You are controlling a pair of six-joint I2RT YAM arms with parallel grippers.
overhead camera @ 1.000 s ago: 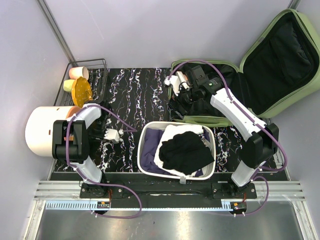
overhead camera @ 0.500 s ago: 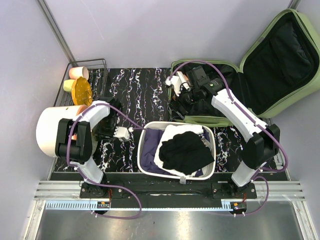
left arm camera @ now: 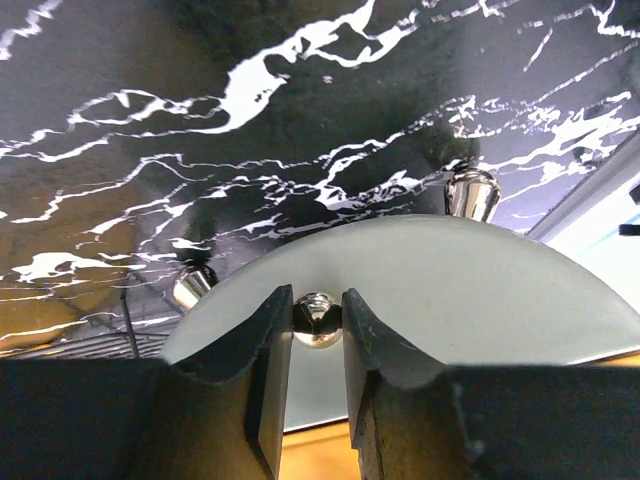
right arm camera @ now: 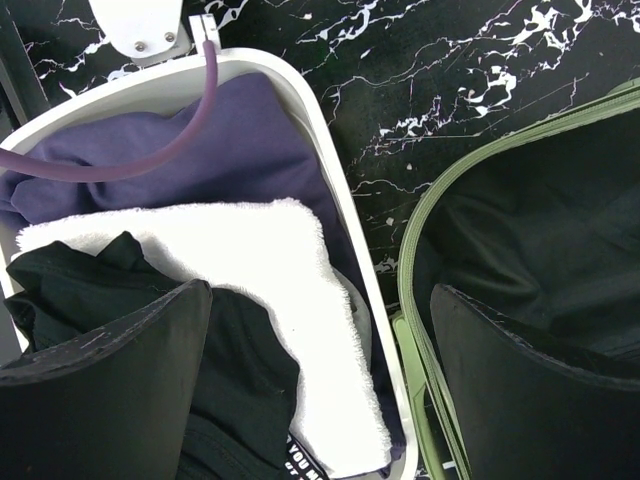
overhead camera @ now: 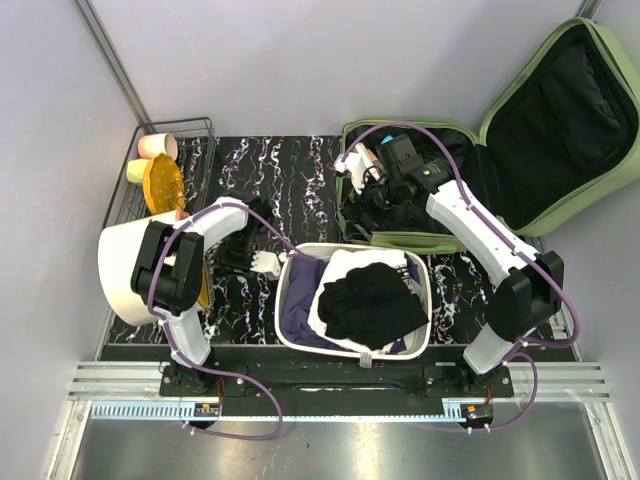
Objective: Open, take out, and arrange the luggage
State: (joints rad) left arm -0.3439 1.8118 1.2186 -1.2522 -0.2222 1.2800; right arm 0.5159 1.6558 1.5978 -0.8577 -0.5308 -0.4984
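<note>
Left gripper [left arm camera: 317, 300], fingers narrow on 1 chrome knob [left arm camera: 317, 320] of 3, has swung the white drum [overhead camera: 130, 265] toward the bin [overhead camera: 281, 300]. Right gripper [right arm camera: 320, 290] hangs wide and empty between the bin and the open luggage [overhead camera: 560, 110] at far right. Work looks under way.

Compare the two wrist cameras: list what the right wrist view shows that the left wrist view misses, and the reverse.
Right wrist only: the white bin holding a purple cloth, a white towel and a black garment; the luggage, its green zippered edge and black lining; the right gripper, open. Left wrist only: the left gripper shut on a small chrome knob on a white rounded piece. Both: the black marbled table.
</note>
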